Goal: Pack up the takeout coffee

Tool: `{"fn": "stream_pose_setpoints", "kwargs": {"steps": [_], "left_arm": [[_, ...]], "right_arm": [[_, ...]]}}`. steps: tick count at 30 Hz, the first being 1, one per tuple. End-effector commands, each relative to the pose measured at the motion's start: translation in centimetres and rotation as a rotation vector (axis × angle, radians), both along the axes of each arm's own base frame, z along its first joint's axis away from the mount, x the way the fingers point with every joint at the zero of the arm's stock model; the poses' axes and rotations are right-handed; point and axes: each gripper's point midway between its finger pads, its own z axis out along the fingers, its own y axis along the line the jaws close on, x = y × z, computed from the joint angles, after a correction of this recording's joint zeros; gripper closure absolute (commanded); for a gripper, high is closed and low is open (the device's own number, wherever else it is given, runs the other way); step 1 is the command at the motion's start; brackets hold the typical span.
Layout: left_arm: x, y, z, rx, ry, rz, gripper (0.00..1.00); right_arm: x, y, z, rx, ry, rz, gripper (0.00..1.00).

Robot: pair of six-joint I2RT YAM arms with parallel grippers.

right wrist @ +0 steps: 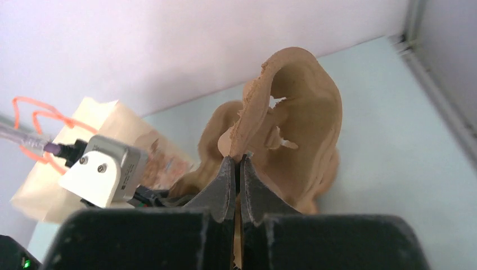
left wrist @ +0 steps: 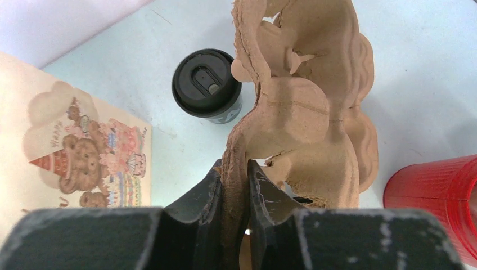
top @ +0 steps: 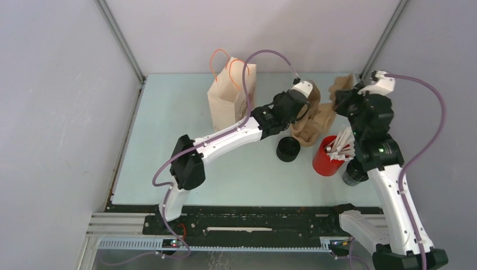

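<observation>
Just beside the pulp cup carrier [left wrist: 304,112], on its near-left side, the takeout coffee [left wrist: 207,84] stands upright, lidded, with nothing holding it. The left gripper [left wrist: 234,169] and right gripper [right wrist: 236,160] each pinch an edge of the carrier. A red cup [top: 326,160] of white sticks [top: 339,143] stands near-right of the carrier, and a paper bag [top: 230,95] stands left of it.

On the near side of the takeout coffee [top: 288,149] and to its left you have bare table [top: 236,180], open for a gripper to come in; its lid lies uncovered from above. On its far side the left arm [top: 230,136] crosses close by, and the pulp carrier [top: 316,121] stands on edge just beside it. To its right the red cup [top: 325,162] leaves a narrow gap. The paper bag [top: 229,95] stands well off, far left.
</observation>
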Motion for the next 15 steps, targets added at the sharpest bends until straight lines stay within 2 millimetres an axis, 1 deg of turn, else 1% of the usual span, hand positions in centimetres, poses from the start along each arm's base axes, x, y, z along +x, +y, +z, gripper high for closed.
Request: {"fn": "stream_pose_setpoints", "kwargs": {"steps": [1, 4, 7, 10, 13, 15], "left_arm": [[0.1, -1.5, 1.4, -0.094, 0.043, -0.017, 1.0], [0.2, -2.6, 1.0, -0.167, 0.113, -0.032, 1.0], [0.6, -4.0, 0.6, -0.258, 0.198, -0.059, 1.0], [0.5, -5.9, -0.2, -0.352, 0.313, -0.126, 1.0], [1.1, -6.6, -1.6, -0.396, 0.38, -0.114, 1.0], [1.7, -6.9, -1.7, -0.424, 0.388, -0.098, 1.0]], "right_arm": [[-1.6, -3.8, 3.1, -0.063, -0.072, -0.098, 1.0], [-2.5, -4.9, 4.1, -0.075, -0.099, -0.125, 1.0], [-3.4, -4.5, 5.0, -0.056, -0.129, -0.099, 1.0], [-3.8, -3.3, 5.2, -0.022, -0.137, -0.039, 1.0], [-3.8, -3.2, 5.0, -0.029, -0.132, -0.034, 1.0], [-3.8, -3.5, 5.1, -0.039, -0.132, -0.046, 1.0]]}}
